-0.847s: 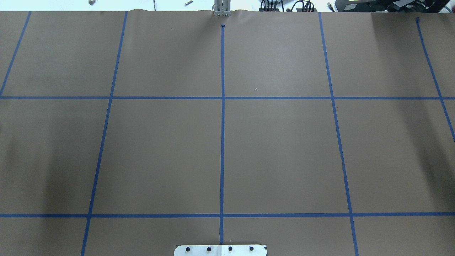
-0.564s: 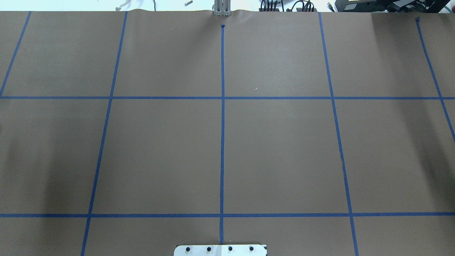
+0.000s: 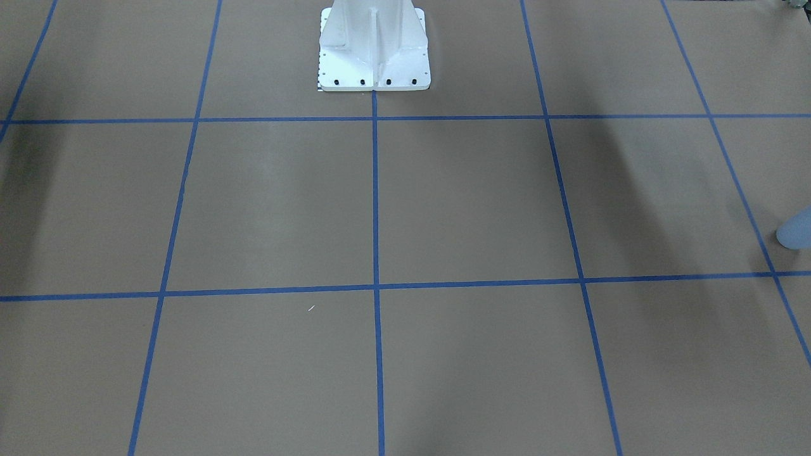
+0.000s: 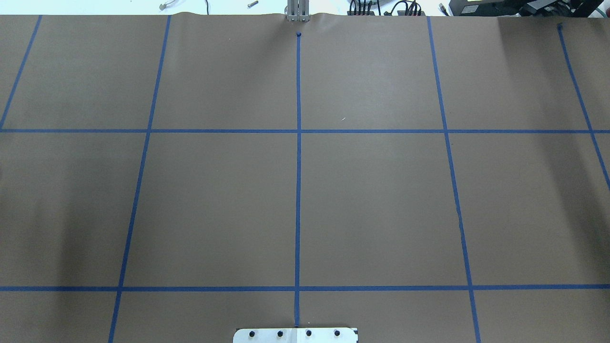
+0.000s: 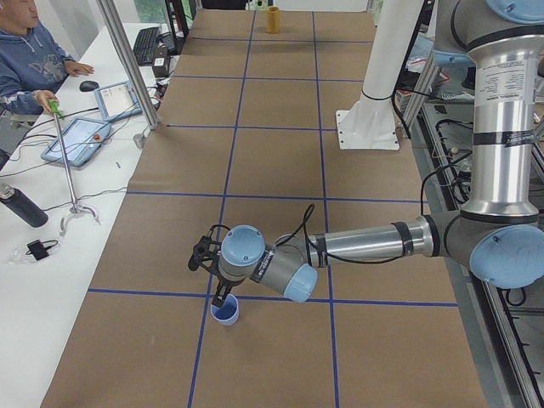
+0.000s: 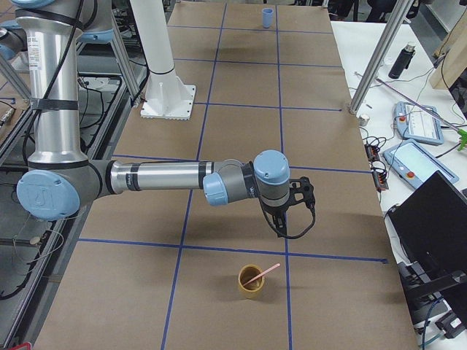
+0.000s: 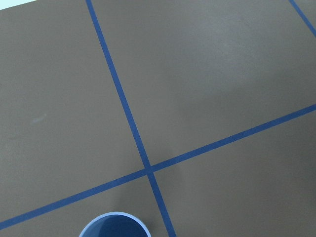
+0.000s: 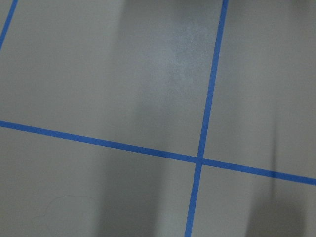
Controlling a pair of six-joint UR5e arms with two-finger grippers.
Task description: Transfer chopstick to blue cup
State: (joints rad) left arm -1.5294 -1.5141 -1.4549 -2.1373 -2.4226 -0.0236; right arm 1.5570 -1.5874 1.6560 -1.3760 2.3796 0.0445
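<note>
The blue cup [image 5: 225,313] stands upright on a blue tape crossing near the table's left end. It also shows at the front-facing view's right edge [image 3: 797,231], as a rim in the left wrist view [image 7: 114,226], and far off in the exterior right view [image 6: 268,17]. A pink chopstick [image 6: 263,274] leans in a tan cup [image 6: 252,281] near the right end; the tan cup is also far off in the exterior left view [image 5: 273,19]. My left gripper [image 5: 205,253] hovers just above and beside the blue cup. My right gripper [image 6: 298,194] hovers above the table short of the tan cup. I cannot tell whether either is open.
The white robot pedestal [image 3: 374,47] stands at the middle of the table's near edge. An operator [image 5: 25,51] sits at a side desk holding a long grabber stick [image 5: 64,144]. Tablets [image 5: 78,140], a metal post [image 5: 127,64] and a laptop [image 6: 438,226] line the operators' side.
Nothing on the brown table has changed in the overhead view. A small metal tool tip beyond the far edge has moved to the right.
</note>
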